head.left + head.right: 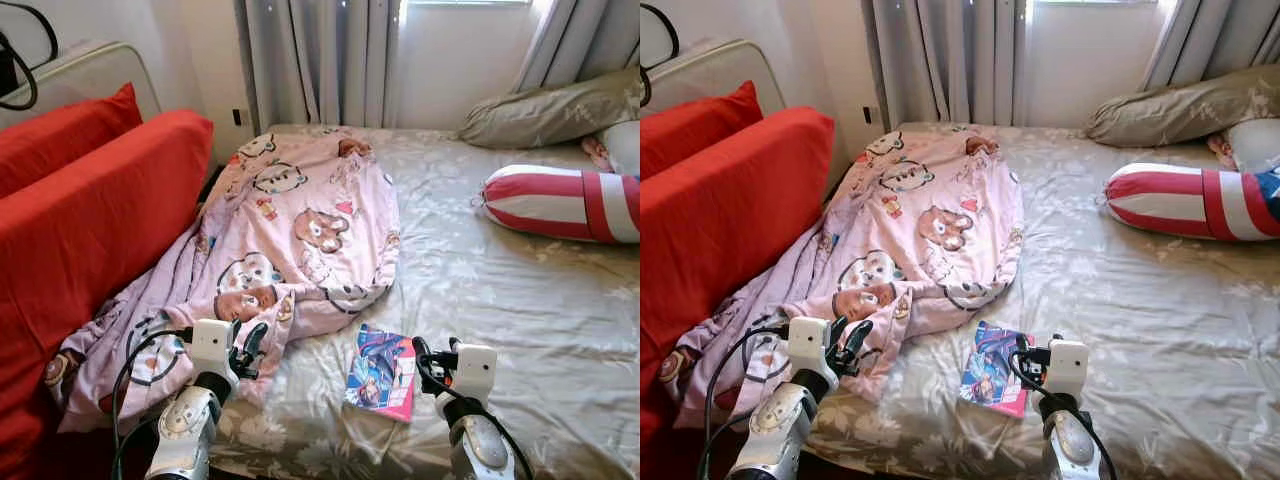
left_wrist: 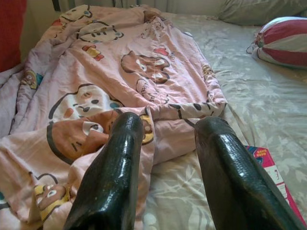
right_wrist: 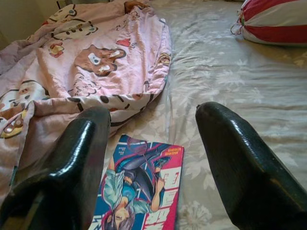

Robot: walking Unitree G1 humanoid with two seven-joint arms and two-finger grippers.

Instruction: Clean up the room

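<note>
Comic book (image 1: 381, 385) with a pink-edged cover lies flat on the grey floral bedsheet (image 1: 520, 300) near the bed's front edge, just ahead of the right gripper (image 3: 153, 158), whose two black fingers stand wide apart with nothing between them; the book's near end is cut off at the frame edge in the right wrist view. To the robot's left, the left gripper (image 2: 168, 163) hovers over the near hem of a pink cartoon-print blanket (image 1: 300, 220), its fingers likewise spread and holding nothing. The blanket lies crumpled across the left half of the bed, its left edge spilling down beside a red sofa cushion (image 1: 90, 220), so how far it hangs is hidden. The book sits just beside the blanket's near right fold, not touching it as far as can be told. Farther back on the right lie a red-and-white striped bolster (image 1: 560, 203), cut off at the frame edge, and a grey pillow (image 1: 550, 110). Grey curtains (image 1: 320, 60) hang behind the bed.
</note>
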